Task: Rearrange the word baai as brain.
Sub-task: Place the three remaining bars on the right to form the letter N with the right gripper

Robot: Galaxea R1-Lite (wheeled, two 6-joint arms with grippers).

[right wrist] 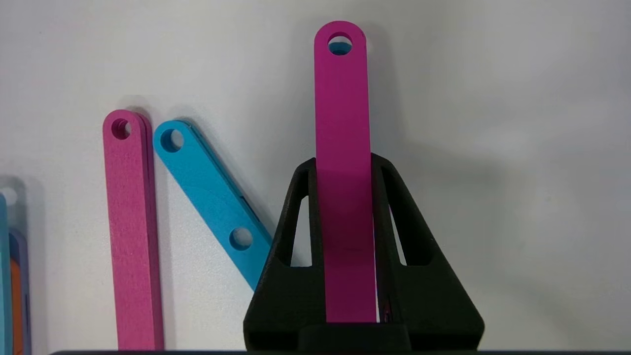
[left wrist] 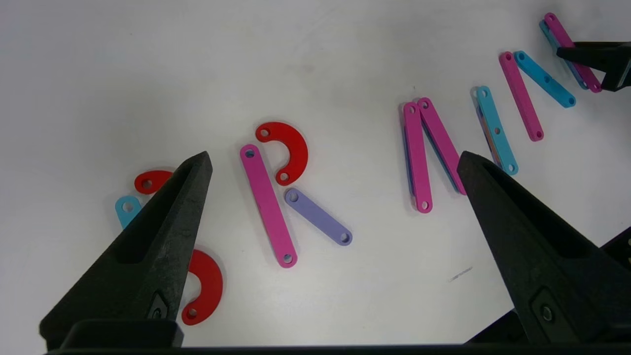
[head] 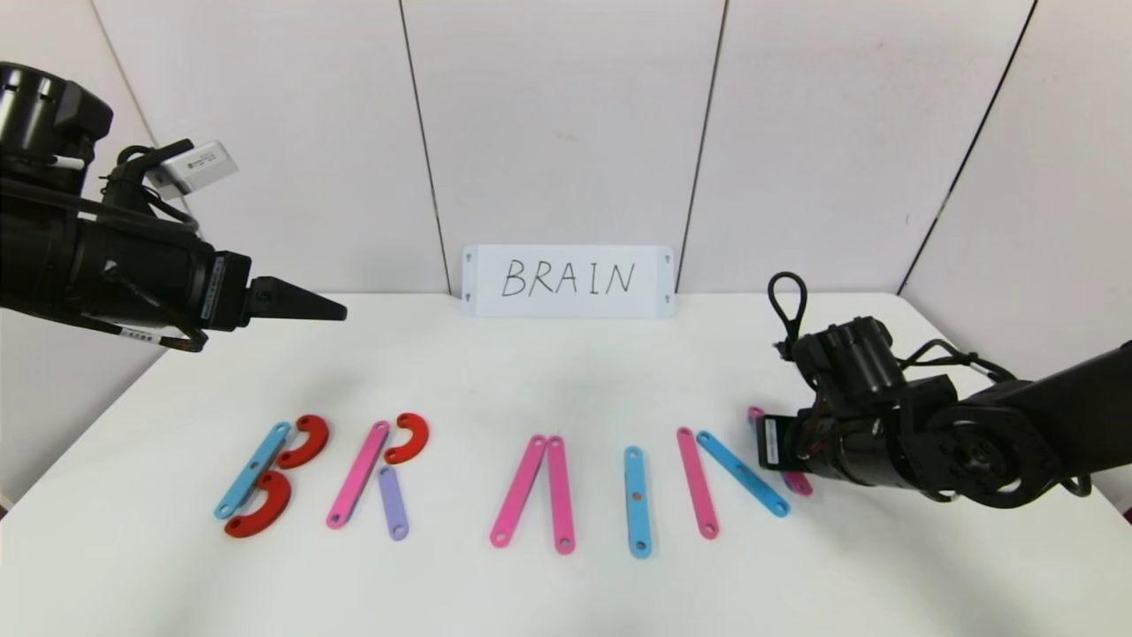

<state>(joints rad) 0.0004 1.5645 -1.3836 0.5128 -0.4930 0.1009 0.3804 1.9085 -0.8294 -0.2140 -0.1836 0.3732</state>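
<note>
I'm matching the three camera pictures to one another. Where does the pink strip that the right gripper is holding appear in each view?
Head view: the held pink strip peeks out behind the right gripper, at the row's right end.
Left wrist view: held pink strip, far corner, in the right gripper.
Right wrist view: centre, held pink strip between the shut fingers.
Shared landmark: the slanted blue strip beside it.

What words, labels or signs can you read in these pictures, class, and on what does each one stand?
"BRAIN": handwritten in black on the white card standing against the wall at the back of the table.
A small white label on the left arm: print too small to read.
A white tag on the right arm's wrist: too small to read.
The plastic pieces bear no print.
</note>
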